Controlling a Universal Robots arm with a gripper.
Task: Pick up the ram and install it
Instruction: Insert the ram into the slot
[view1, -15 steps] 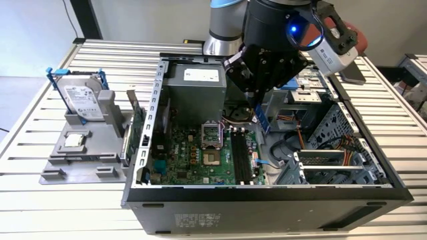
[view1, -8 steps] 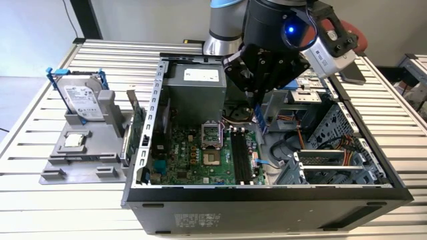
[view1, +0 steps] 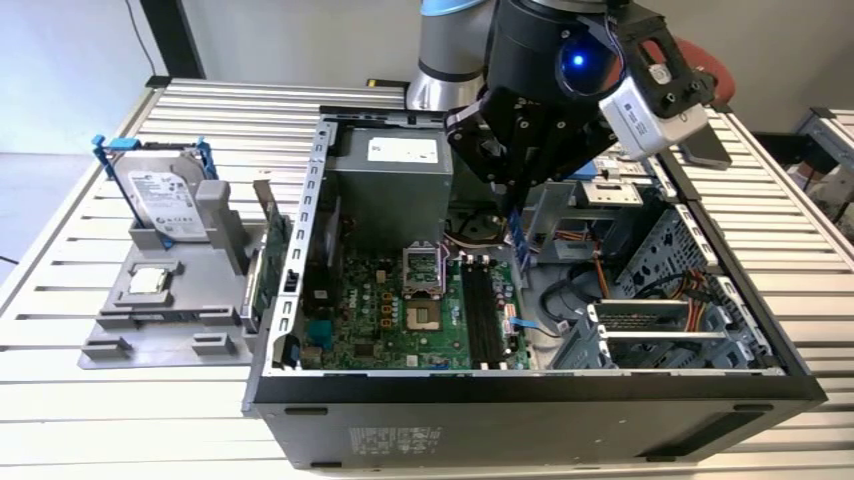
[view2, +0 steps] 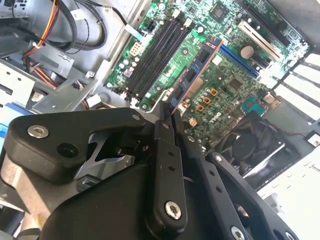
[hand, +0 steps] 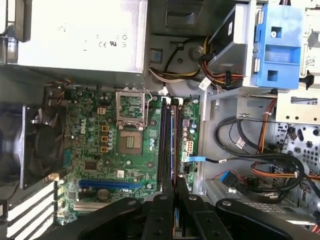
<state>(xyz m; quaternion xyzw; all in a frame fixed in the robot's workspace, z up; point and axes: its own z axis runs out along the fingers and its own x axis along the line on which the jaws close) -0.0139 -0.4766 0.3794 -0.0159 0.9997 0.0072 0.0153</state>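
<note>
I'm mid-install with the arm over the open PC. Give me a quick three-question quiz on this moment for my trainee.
1. True or false: the gripper is shut on the ram.
2. Short answer: is the ram seated in the memory slots of the motherboard?
3. Pick one. Where is the hard drive? A: in the gripper. B: standing on the grey stand at the exterior view's left. C: lying on the motherboard.

Key
1. True.
2. No, the gripper holds it above the motherboard, clear of the slots.
3. B.
</note>
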